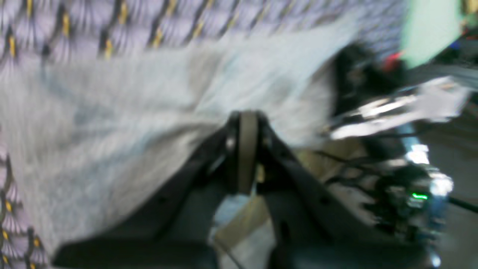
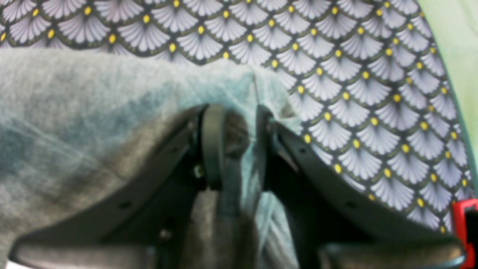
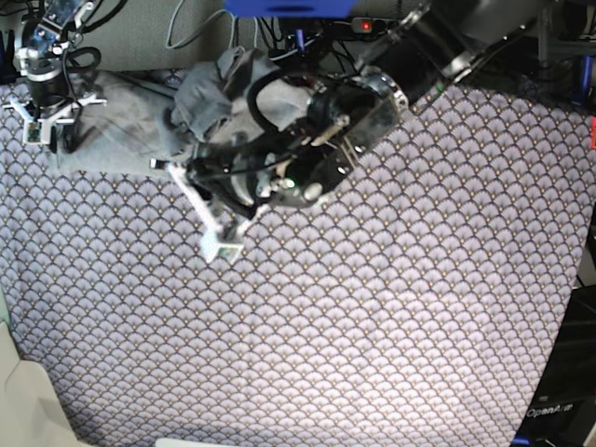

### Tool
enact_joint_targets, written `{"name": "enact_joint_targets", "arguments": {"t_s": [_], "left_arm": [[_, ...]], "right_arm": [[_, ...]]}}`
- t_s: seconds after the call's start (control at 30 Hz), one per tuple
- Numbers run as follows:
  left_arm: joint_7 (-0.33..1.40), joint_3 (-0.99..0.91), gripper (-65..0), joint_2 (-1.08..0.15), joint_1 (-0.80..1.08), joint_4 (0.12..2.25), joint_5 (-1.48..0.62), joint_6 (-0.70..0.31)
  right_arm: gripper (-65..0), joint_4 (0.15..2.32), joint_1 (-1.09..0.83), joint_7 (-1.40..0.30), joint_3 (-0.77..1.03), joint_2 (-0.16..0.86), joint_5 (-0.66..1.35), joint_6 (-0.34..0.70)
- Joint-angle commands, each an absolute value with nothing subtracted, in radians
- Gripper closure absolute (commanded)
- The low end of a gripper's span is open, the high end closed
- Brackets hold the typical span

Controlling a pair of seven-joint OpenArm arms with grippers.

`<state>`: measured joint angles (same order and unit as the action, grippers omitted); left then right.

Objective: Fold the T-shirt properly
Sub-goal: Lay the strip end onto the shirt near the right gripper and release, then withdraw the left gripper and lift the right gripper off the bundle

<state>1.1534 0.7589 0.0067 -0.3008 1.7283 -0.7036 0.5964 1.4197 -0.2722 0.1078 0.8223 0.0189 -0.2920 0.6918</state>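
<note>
The T-shirt [image 3: 140,116] is seen bunched at the far left of the patterned cloth [image 3: 372,307]. The right gripper [image 2: 239,123] is part open above it. The left gripper [image 1: 246,149] is pressed together, its fingers meeting against the shirt's edge.

Setting reads as a robotics lab bench. My work surface is a table draped in a fan-scale patterned cloth [image 3: 372,326]; loose cables [image 3: 200,19] and a red-lit power strip [image 3: 365,25] crowd its far edge beside my arms.
</note>
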Motion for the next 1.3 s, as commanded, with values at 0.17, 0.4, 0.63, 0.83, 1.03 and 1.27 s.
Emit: {"name": "enact_joint_targets", "arguments": {"t_s": [0.17, 0.4, 0.63, 0.83, 1.03, 1.27], "left_arm": [[1.176, 0.756, 0.0, -0.124, -0.321, 1.750, -0.702, 0.595], [1.136, 0.754, 0.0, -0.263, -0.315, 1.655, -0.704, 0.595], [1.104, 0.754, 0.0, -0.262, -0.321, 1.606, -0.700, 0.595], [1.118, 0.650, 0.0, -0.291, -0.297, 1.620, -0.713, 0.593], [1.118, 0.470, 0.0, -0.380, -0.239, 1.702, -0.713, 0.585], [1.119, 0.272, 0.0, -0.420, -0.177, 1.712, -0.711, 0.348]], "right_arm": [[-15.7, 1.435, -0.271, 0.134, 0.831, 0.030, -0.272, 0.698], [-15.7, 1.443, -0.271, 0.134, 0.831, 0.028, -0.271, 0.698], [-15.7, 1.534, -0.278, 0.136, 0.831, 0.021, -0.271, 0.698], [-15.7, 1.610, -0.282, 0.131, 0.832, -0.008, -0.271, 0.698], [-15.9, 1.649, -0.305, 0.133, 0.831, -0.036, -0.275, 0.698], [-13.1, 1.751, -0.384, 0.136, 0.776, -0.119, -0.271, 0.698]]}}
